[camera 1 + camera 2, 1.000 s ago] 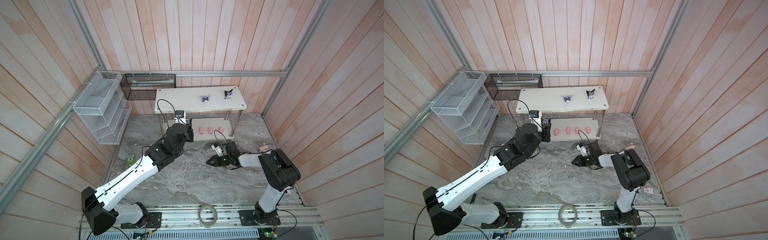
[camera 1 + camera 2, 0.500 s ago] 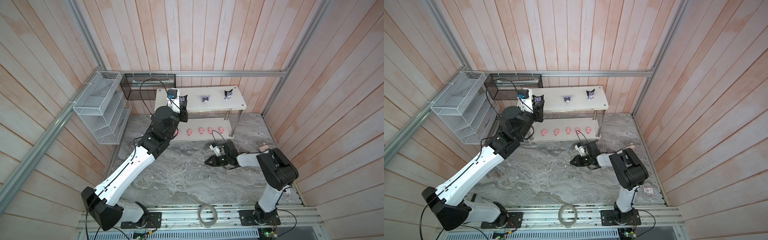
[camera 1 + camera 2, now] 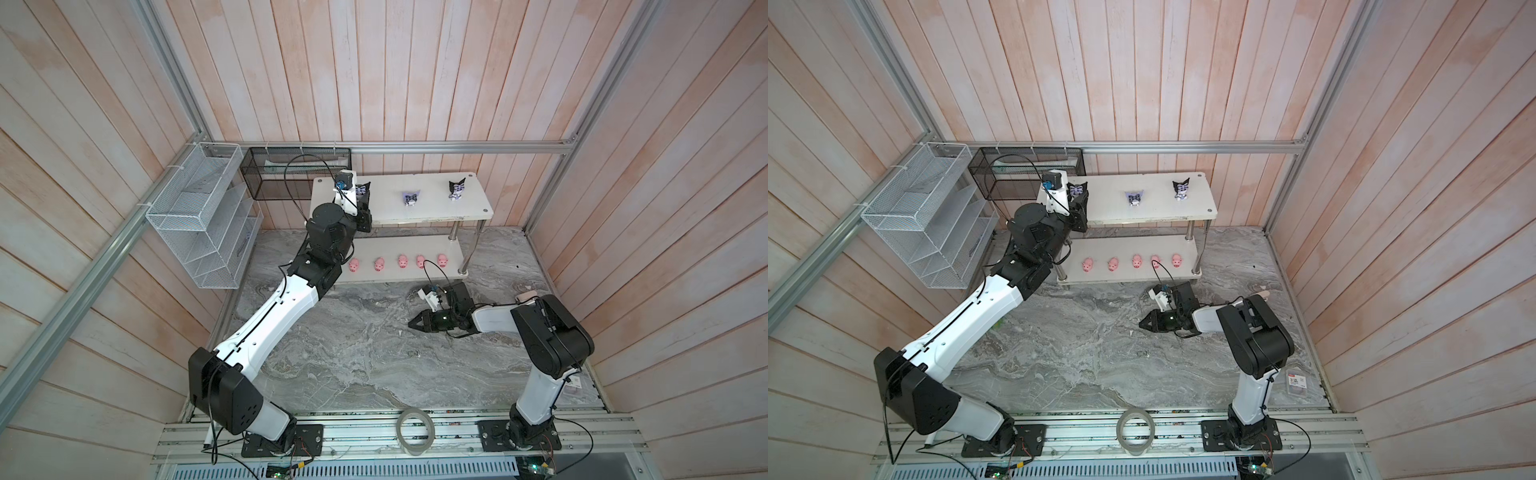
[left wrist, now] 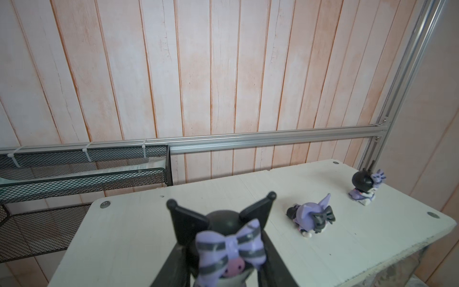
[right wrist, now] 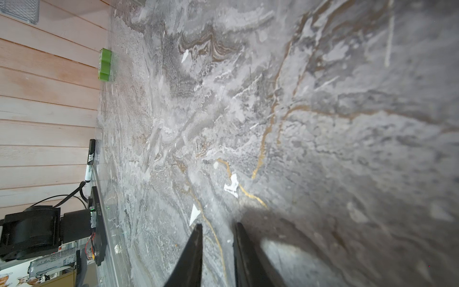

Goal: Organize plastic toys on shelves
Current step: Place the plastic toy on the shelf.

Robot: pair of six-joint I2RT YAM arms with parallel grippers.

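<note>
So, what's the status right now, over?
Left hand shut on figurine over top shelf. Right hand empty, near floor. Two figurines up top, five pigs below. Nothing in the way.

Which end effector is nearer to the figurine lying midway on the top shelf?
Left. The left end effector, gripping another figurine, is over the top shelf beside the lying figurine; the right end effector is down by the table.

Left end effector (image 3: 1078,196) holds a figurine (image 3: 1076,190) over the shelves (image 3: 1154,212).
</note>
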